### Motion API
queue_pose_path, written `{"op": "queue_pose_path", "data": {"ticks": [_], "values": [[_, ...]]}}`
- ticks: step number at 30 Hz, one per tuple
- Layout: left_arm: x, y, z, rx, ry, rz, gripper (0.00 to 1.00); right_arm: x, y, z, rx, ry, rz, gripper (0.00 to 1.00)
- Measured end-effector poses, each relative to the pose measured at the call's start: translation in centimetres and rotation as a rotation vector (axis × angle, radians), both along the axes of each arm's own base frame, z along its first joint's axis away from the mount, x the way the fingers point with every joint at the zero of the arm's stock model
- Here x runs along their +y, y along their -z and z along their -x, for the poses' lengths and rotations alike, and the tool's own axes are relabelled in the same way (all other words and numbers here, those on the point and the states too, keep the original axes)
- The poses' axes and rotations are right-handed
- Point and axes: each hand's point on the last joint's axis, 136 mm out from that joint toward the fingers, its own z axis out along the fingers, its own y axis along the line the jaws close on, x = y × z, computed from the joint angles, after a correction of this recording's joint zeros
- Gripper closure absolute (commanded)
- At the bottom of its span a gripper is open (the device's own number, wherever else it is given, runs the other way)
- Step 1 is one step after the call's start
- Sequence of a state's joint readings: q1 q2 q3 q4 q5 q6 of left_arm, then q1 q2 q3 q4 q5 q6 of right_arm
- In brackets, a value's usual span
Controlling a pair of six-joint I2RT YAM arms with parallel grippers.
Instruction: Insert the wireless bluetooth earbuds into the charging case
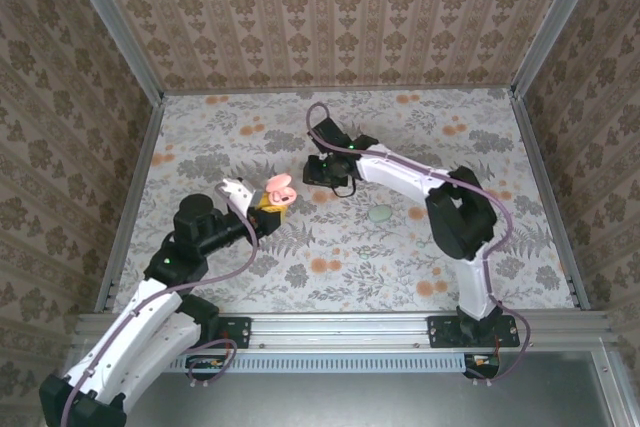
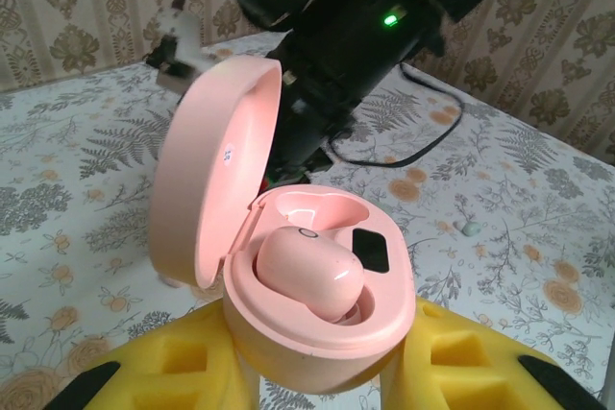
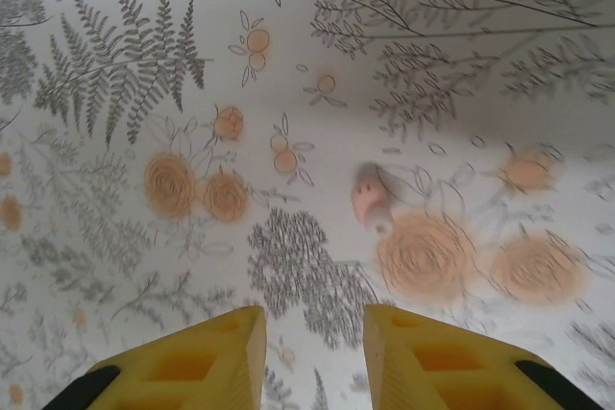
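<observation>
Left fingers [image 2: 183, 367] pinch open charging case [image 2: 317, 328], one earbud [image 2: 307, 274] seated. Loose earbud [image 3: 370, 201] lies on surface [image 3: 106, 266] ahead of right fingers [image 3: 216, 357], slightly right of their gap, long axis roughly fore-aft. Right fingers spread; right arm nearer.

In the left wrist view we lose the underside of the charging case [image 2: 322, 328] between the yellow fingers [image 2: 183, 367] of the left gripper [image 2: 322, 386], and those fingers run off the bottom edge. The seated earbud [image 2: 307, 271] covers its own socket and part of the one behind it. The right arm [image 2: 356, 16] is dark and out of focus, cropped by the top edge, with the lid [image 2: 216, 170] hiding part of it. In the right wrist view the loose earbud [image 3: 370, 201] is smeared and small; we cannot tell which way it lies. The right gripper [image 3: 312, 324] has its fingers cut at the bottom edge. From above, the case is too small for us to read its contents.
</observation>
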State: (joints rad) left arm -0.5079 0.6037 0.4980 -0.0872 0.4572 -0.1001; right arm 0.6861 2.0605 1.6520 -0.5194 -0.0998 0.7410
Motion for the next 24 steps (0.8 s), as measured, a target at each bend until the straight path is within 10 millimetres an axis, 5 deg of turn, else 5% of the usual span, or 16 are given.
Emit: {"op": "queue_pose_path", "data": {"ticks": [11, 24], "values": [[0.7, 1.2, 0.5, 0.023, -0.015, -0.014, 1.0, 2.6, 5.0, -1.6, 0.018, -0.084, 0.117, 0.75], [1.1, 2.0, 0.3, 0.039, -0.031, -0.023, 1.0, 1.8, 6.0, -1.9, 0.01, -0.123, 0.179, 0.79]]}}
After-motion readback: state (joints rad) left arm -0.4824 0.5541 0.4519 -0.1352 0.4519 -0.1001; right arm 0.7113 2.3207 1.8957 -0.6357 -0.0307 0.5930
